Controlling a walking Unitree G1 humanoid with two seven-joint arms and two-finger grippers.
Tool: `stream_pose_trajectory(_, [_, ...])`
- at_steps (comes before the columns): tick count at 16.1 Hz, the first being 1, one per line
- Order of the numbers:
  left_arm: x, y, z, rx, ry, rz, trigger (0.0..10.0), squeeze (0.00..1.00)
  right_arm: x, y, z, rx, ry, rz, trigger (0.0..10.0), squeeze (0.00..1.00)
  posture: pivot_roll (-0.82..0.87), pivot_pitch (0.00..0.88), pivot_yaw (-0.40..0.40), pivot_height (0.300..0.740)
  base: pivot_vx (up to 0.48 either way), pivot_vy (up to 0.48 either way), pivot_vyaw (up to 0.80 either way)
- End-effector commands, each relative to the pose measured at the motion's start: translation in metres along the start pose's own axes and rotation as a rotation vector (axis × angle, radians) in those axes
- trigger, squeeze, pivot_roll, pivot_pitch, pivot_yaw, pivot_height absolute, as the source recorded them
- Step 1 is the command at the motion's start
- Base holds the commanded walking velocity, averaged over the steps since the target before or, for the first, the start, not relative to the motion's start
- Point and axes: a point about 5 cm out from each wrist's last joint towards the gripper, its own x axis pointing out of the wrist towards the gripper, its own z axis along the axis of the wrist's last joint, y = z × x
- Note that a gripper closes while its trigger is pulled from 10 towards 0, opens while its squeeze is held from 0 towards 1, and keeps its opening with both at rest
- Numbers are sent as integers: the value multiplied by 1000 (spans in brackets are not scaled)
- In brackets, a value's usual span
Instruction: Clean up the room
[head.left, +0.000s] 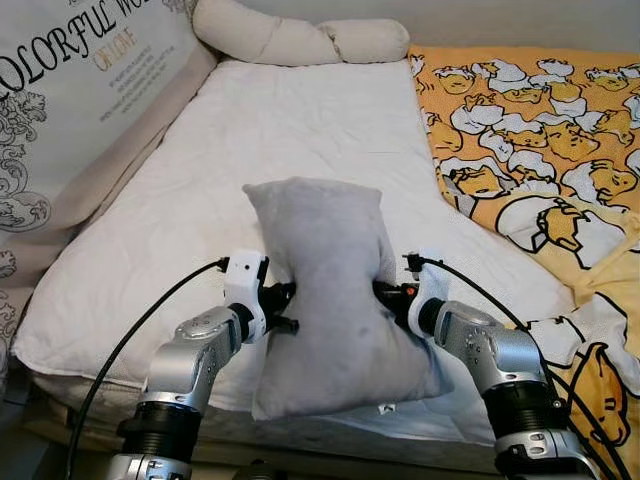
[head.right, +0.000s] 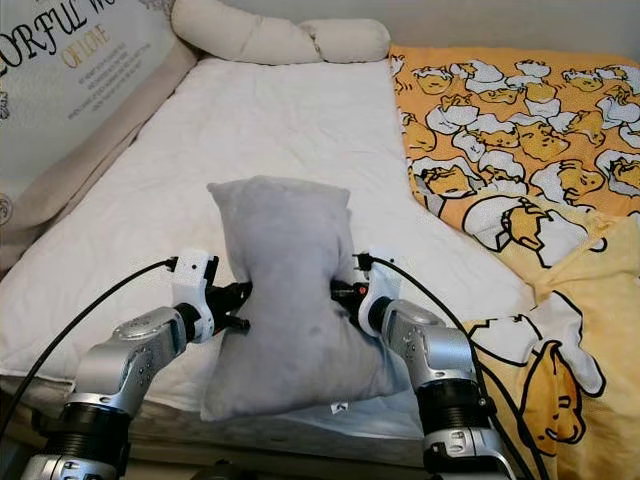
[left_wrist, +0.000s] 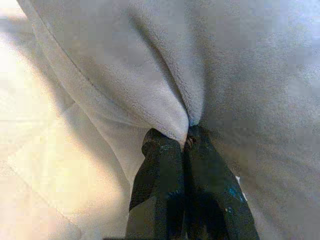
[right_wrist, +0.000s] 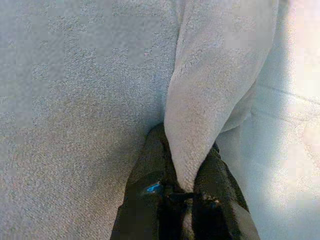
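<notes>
A grey fleece pillow (head.left: 335, 290) lies between my two arms, at the near edge of the white mattress (head.left: 270, 130). My left gripper (head.left: 285, 300) is shut on the pillow's left edge, and the left wrist view shows its black fingers (left_wrist: 170, 170) pinching a fold of the fleece (left_wrist: 150, 75). At the pillow's right edge my right gripper (head.left: 385, 292) is shut too, with its fingers (right_wrist: 150, 170) clamped on either side of a fabric ridge (right_wrist: 210, 100). The pillow is squeezed narrow at the middle where both grippers hold it.
A long cream bolster (head.left: 300, 38) lies at the head of the bed. A large printed cushion (head.left: 70, 90) leans along the left side. An orange and yellow cartoon blanket (head.left: 540, 140) covers the right side and spills over the near right corner.
</notes>
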Motion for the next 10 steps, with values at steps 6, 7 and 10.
stream_pose_trajectory(6, [-6,-5,11,49,-51,0,0,0,1,7,5,-49,-88,-28,0,0,24,0,38,740,0,0,0])
stream_pose_trajectory(7, [-7,-4,11,57,-51,3,0,0,1,8,6,-54,-97,-27,0,0,26,0,40,740,0,0,0])
stream_pose_trajectory(10, [-12,-5,23,164,-85,27,0,0,-2,13,19,-87,-186,-26,0,0,28,0,42,740,0,0,0])
